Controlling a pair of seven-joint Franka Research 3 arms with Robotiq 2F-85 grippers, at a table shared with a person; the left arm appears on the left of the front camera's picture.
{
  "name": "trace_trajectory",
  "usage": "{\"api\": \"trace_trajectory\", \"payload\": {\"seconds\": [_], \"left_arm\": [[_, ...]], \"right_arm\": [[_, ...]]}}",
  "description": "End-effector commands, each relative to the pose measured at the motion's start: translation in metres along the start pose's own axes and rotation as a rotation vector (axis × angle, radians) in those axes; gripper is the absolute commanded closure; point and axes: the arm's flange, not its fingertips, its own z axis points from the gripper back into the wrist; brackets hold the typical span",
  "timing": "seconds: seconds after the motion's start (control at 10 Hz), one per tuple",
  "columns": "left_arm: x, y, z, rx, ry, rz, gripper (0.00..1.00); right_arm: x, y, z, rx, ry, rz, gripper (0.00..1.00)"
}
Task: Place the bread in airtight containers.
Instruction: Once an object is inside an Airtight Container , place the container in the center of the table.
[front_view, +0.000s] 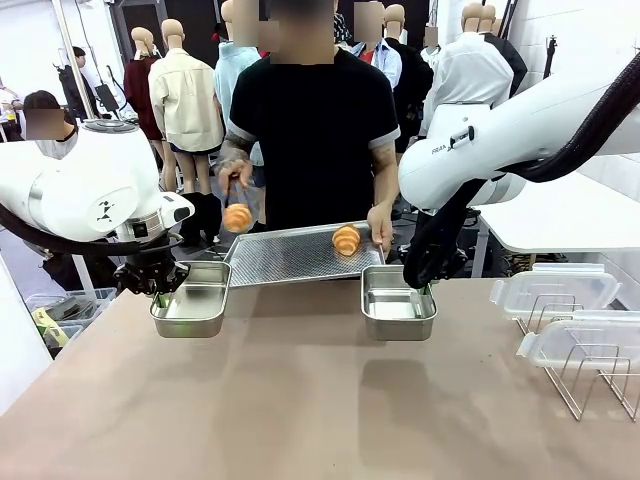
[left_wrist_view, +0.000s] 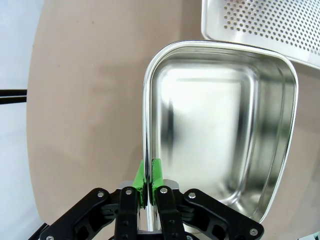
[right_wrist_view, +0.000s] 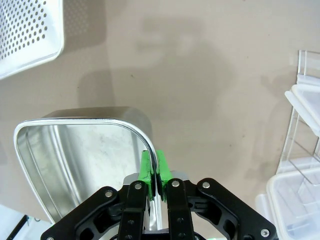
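Brown matte table spanned the whole foreground, with soft shadows on the top and even light. A second table with a white top stood behind it on the right. A white wall closed the right side; it looked tiled, couldn't confirm. Bright patch top left was blown out: window or lit panel, couldn't tell. A white panel stood at the brown table's left edge. Clear plastic bins sat low beyond it. Wire rack stood on the brown table, far right.
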Motion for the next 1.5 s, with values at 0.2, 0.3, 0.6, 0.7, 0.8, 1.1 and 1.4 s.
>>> {"api": "trace_trajectory", "payload": {"seconds": [0.2,0.3,0.6,0.7,0.8,1.1,1.4], "left_arm": [[0.0031,0.0016,0.0041,0.016,-0.015,-0.008,1.00],[0.0031,0.0016,0.0041,0.016,-0.015,-0.008,1.00],[0.0031,0.0016,0.0041,0.016,-0.015,-0.008,1.00],[0.0031,0.0016,0.0041,0.016,-0.015,-0.008,1.00],[0.0031,0.0016,0.0041,0.016,-0.015,-0.008,1.00],[0.0031,0.0016,0.0041,0.016,-0.015,-0.008,1.00],[0.0031,0.0016,0.0041,0.016,-0.015,-0.008,1.00]], "right_arm": [[0.0029,0.0012,0.0012,0.003,-0.004,0.008,1.00],[0.0029,0.0012,0.0012,0.003,-0.004,0.008,1.00],[0.0029,0.0012,0.0012,0.003,-0.004,0.008,1.00],[0.0029,0.0012,0.0012,0.003,-0.004,0.008,1.00],[0.0029,0.0012,0.0012,0.003,-0.004,0.008,1.00],[0.0029,0.0012,0.0012,0.003,-0.004,0.008,1.00],[0.0029,0.0012,0.0012,0.003,-0.004,0.008,1.00]]}}
